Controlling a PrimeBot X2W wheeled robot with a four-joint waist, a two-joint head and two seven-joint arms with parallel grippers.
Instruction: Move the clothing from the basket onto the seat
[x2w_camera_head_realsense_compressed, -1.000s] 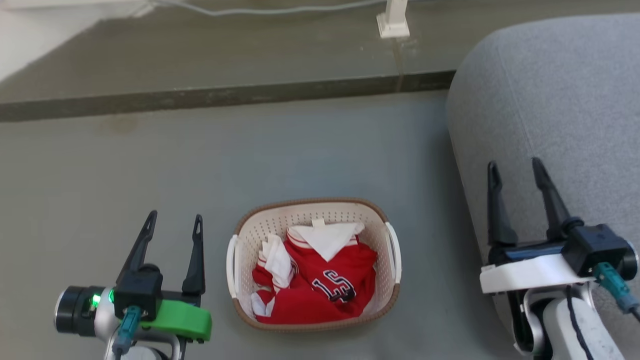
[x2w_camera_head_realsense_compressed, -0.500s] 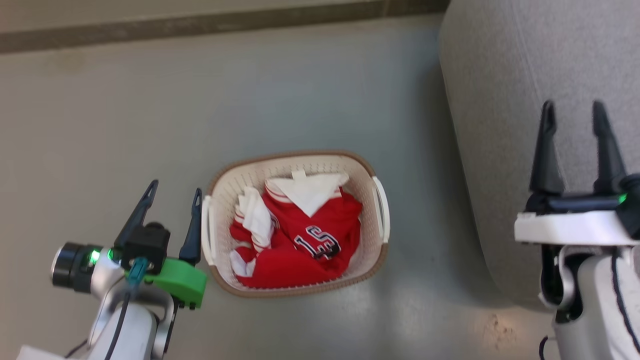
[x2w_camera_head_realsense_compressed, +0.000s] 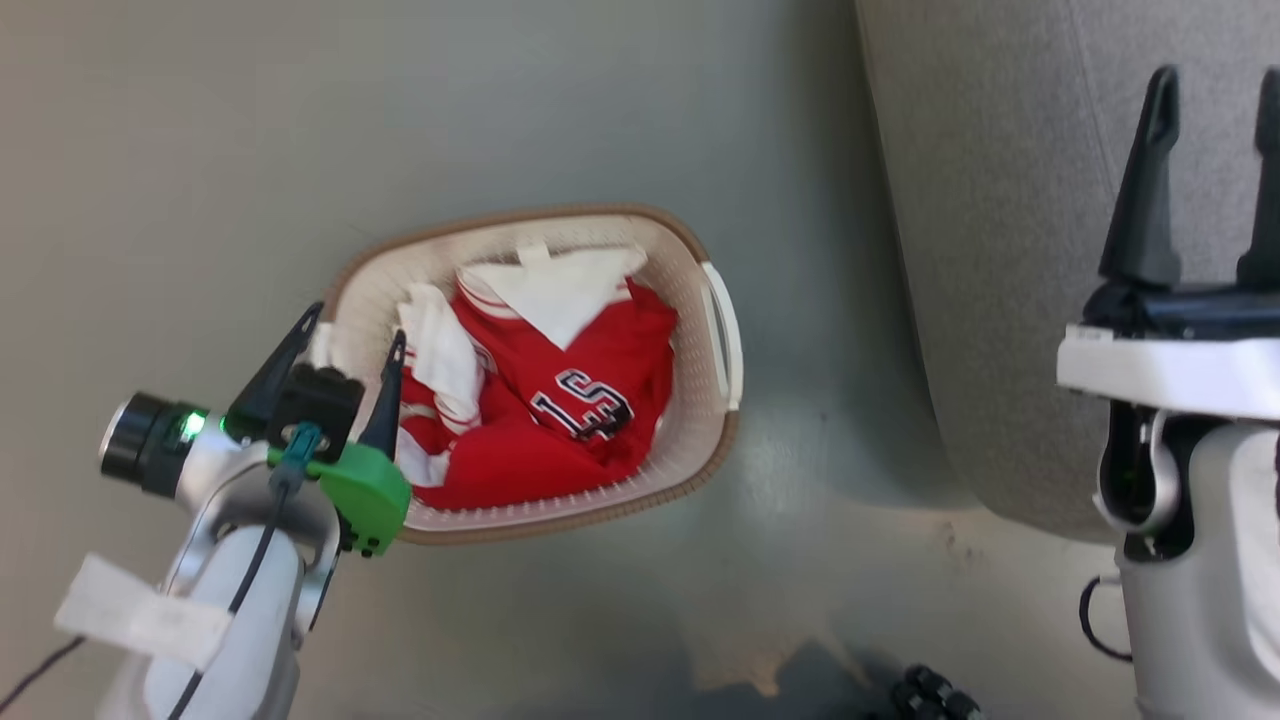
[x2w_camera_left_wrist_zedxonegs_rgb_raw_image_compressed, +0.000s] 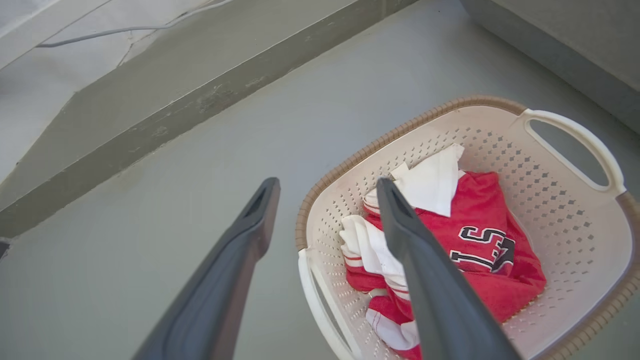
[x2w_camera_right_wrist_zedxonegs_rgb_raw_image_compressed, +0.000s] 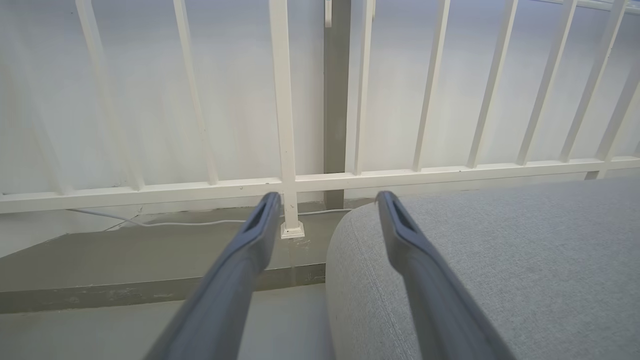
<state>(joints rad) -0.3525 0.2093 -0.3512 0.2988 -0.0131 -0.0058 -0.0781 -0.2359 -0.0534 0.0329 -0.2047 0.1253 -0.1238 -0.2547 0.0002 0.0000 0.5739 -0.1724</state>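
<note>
Left gripper (x2w_camera_head_realsense_compressed: 354, 324) wide, empty, seemingly astride left rim of basket (x2w_camera_head_realsense_compressed: 600, 212); closing there could pinch rim, miss clothing (x2w_camera_head_realsense_compressed: 520, 450). Right gripper (x2w_camera_head_realsense_compressed: 1215, 80) wide, empty, over seat (x2w_camera_head_realsense_compressed: 1000, 250).

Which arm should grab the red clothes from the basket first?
Left looks better. The left tool, open, hangs at the basket rim, aimed at the red clothes. The right tool, open too, is away by the grey seat.

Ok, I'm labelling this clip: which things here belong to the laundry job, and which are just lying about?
Job: clothing, basket, seat, left pincer open by the basket.
Lying about: railing, cable, kerb.
</note>
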